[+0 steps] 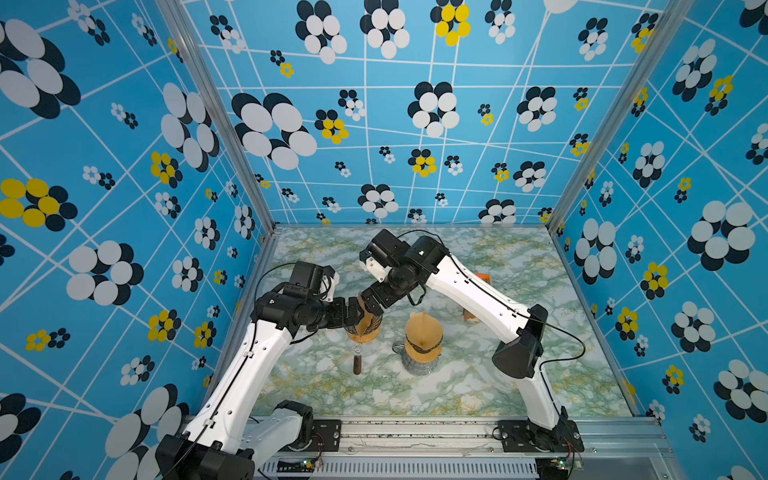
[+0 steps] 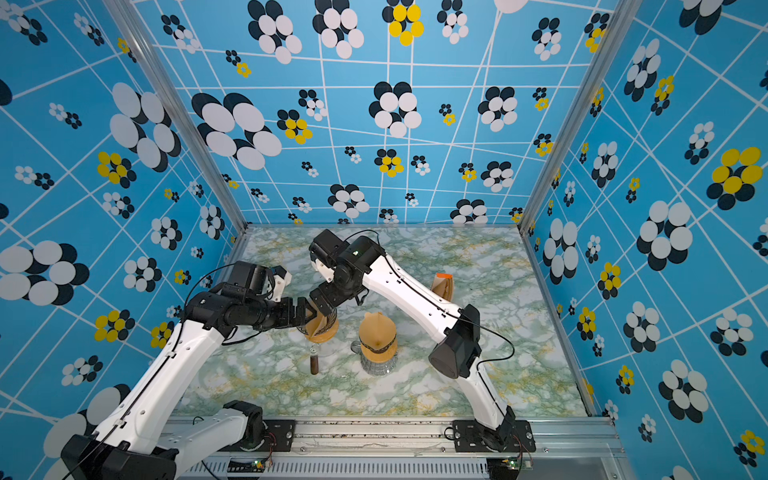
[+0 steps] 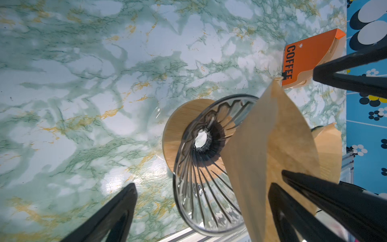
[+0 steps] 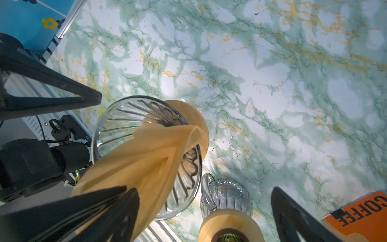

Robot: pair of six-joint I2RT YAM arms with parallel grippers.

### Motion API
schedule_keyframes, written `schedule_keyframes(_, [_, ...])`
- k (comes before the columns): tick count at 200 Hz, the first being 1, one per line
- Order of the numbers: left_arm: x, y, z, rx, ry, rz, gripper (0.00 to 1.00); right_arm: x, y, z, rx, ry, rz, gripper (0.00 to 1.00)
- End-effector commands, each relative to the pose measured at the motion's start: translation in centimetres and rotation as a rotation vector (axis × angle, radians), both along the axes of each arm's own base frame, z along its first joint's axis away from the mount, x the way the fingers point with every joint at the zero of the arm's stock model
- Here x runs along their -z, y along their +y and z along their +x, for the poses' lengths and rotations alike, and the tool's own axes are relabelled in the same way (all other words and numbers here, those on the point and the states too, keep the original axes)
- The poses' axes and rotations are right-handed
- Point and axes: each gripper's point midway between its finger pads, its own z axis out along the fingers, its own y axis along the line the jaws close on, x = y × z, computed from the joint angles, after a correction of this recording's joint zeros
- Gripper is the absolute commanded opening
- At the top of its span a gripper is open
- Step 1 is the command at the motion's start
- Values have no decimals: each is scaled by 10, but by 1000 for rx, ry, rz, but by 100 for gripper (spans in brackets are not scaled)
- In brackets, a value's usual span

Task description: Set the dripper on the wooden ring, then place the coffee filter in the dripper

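- The left gripper [image 3: 202,186] and the right gripper [image 4: 205,189] both have their jaws wide apart over the glass dripper [image 3: 209,209].
- The folded coffee filter [image 3: 272,136] stands tip-down in the dripper, its upper part between one finger of each.

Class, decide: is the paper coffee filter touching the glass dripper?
Touching. The right wrist view shows the coffee filter draped over the dripper rim, its tip inside the cone.

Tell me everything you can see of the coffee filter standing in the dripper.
The filter is a tan paper cone, mostly folded flat, with a crimped seam. It stands tilted in the ribbed glass dripper, tip down inside, top edge above the rim. The left gripper and right gripper are open, one finger of each at its upper edge, contact unclear.
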Motion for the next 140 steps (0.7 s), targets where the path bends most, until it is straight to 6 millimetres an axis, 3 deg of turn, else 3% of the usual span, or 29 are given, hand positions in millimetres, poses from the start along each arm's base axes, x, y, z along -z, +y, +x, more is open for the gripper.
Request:
schedule_keyframes(1, [9, 4, 3, -20, 19, 5, 99, 6, -9, 1, -7, -16, -65, 99])
schedule_keyframes(30, [16, 9, 5, -32, 37, 22, 99, 6, -12, 2, -11, -22, -80, 99])
schedule_keyframes(40, [18, 11, 6, -41, 41, 24, 99, 21, -10, 4, -12, -4, -108, 99])
schedule_keyframes(140, [33, 30, 9, -92, 80, 60, 99, 40, 0, 9, -22, 12, -120, 99])
